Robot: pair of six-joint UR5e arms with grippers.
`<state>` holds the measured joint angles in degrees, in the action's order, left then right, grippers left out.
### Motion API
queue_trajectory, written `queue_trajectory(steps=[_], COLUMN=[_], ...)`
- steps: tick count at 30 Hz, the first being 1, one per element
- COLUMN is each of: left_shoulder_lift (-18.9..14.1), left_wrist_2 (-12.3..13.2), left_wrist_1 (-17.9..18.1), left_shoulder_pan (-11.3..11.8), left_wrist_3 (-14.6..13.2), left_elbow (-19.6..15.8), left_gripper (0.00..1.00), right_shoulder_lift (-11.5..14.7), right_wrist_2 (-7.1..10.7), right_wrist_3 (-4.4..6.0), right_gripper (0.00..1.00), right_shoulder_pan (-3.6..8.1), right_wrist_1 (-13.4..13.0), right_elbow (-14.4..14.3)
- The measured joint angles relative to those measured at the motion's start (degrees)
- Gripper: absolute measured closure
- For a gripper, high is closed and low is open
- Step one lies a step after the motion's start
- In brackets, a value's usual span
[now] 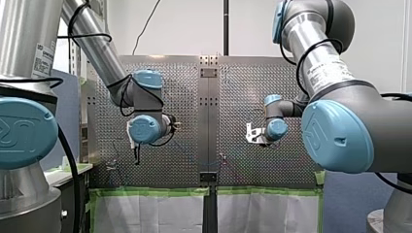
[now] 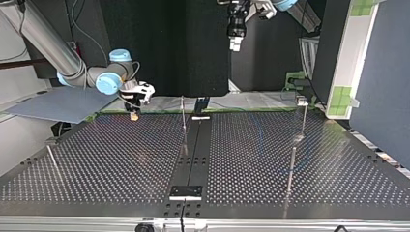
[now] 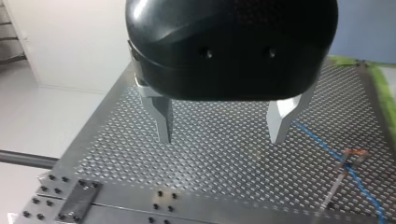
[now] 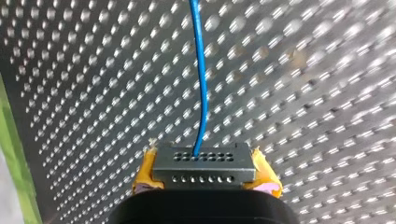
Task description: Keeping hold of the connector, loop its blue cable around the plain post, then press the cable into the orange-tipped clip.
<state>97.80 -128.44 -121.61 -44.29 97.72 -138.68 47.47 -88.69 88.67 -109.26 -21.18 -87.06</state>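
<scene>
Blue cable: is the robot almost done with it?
Not yet. Done: my right gripper has the connector clamped between its yellow-padded fingers, the blue cable trailing out. In hand: only that hold; my left gripper hangs open, empty. Left: no loop shows around a post, and the cable seems only to lie beside the orange-tipped clip.

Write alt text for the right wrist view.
My right pincer clamps a grey connector between yellow pads. A blue cable runs from the connector straight ahead over the perforated table.
</scene>
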Motion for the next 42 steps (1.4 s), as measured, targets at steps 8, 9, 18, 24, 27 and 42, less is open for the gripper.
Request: queue_trajectory(steps=[8, 9, 18, 24, 27, 42], left_shoulder_lift=[-0.1, -0.1, 0.0, 0.0, 0.0, 0.0], left_wrist_2=[0.1, 0.2, 0.4, 0.4, 0.4, 0.4], left_wrist_1=[-0.2, -0.2, -0.3, -0.3, -0.3, -0.3], left_shoulder_pan=[0.0, 0.0, 0.1, 0.1, 0.1, 0.1], left_wrist_3=[-2.6, -2.7, -3.0, -3.0, -3.0, -3.0], left_elbow=[-4.4, -4.7, -5.2, -5.3, -5.3, -5.3], left_gripper=[0.0, 0.0, 0.0, 0.0, 0.0, 0.0], right_shoulder_lift=[4.8, 5.3, 7.0, 7.0, 7.0, 7.0], right_wrist_2=[-0.94, -0.93, -0.88, -0.88, -0.88, -0.88], right_wrist_3=[1.12, 1.27, 1.77, 1.79, 1.79, 1.78], right_gripper=[1.0, 1.0, 1.0, 1.0, 1.0, 1.0], right_shoulder_pan=[-2.0, -1.91, -1.55, -1.53, -1.53, -1.53], right_wrist_1=[-0.1, -0.2, -0.9, -0.9, -0.9, -0.9], right_elbow=[-1.7, -1.8, -1.9, -1.9, -1.9, -1.9])
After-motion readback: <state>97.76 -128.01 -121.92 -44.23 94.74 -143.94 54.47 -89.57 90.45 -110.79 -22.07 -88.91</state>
